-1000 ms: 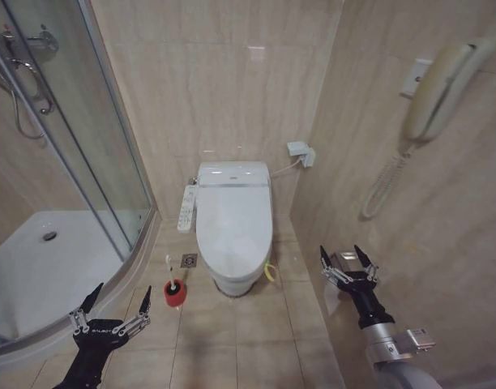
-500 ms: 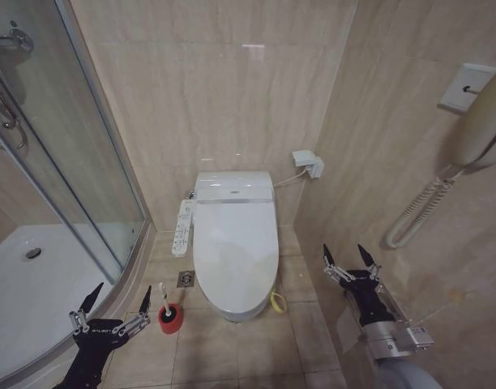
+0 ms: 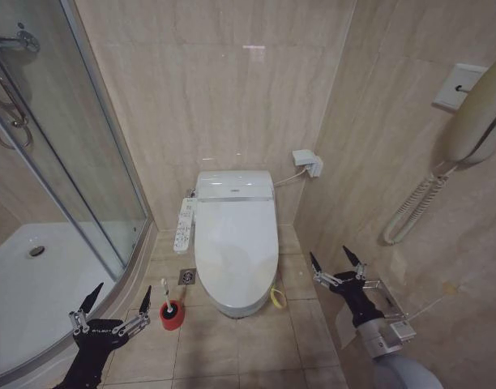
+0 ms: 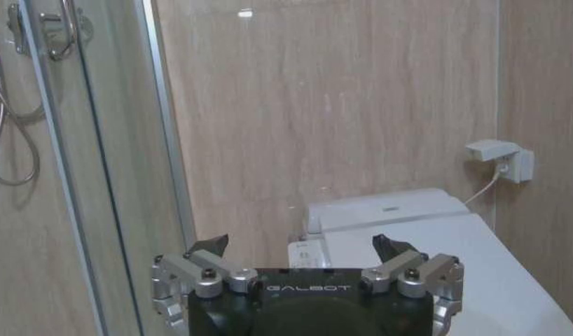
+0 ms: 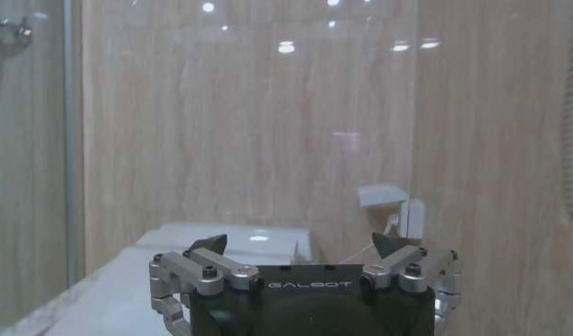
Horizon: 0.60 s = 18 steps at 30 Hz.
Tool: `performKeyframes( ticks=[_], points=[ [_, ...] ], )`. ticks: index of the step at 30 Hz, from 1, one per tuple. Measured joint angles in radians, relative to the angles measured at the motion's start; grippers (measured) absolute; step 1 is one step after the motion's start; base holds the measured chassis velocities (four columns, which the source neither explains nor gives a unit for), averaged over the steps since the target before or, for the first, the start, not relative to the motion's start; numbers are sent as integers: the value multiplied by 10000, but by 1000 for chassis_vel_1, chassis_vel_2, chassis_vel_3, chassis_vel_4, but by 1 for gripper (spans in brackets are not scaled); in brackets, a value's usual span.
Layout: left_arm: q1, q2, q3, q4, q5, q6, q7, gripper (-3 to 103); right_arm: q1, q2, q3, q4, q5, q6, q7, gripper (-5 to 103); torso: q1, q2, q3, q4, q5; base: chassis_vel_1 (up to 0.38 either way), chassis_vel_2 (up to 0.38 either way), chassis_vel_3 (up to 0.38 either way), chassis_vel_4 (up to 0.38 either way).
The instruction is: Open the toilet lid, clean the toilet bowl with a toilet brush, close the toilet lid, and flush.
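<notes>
None of the four steps is done, as far as I can judge: the toilet lid (image 3: 235, 247) lies flat and closed over the bowl, and the toilet brush (image 3: 165, 293) stands in its red holder (image 3: 172, 315) on the floor, just beside the toilet on my left. Opening, scrubbing, closing and flushing are all left.

My left gripper (image 3: 109, 309) hangs low with its fingers spread wide and nothing in them, near the brush holder but apart from it. My right gripper (image 3: 338, 266) is likewise wide open and empty, off the toilet's right side, close to the wall.

The floor is beige tile with a small drain (image 3: 187, 277). A glass shower enclosure (image 3: 78, 162) with a white tray stands on my left, a control panel (image 3: 183, 225) runs along the toilet's side, and a wall phone (image 3: 467, 130) hangs on my right.
</notes>
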Motion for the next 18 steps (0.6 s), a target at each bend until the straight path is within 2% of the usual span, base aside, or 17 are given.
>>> performKeyframes(
  ticks=[12, 18],
  points=[
    [0, 0, 0, 0, 0, 0, 0, 100, 605, -797, -990, -2016, -474, 283, -146, 100, -1, -1, 0, -1, 0, 0, 0, 0, 0],
    [0, 0, 0, 0, 0, 0, 0, 100, 1001, -884, -1435, -3043, -659, 503, -192, 100, -1, -1, 0, -1, 0, 0, 0, 0, 0]
  ],
)
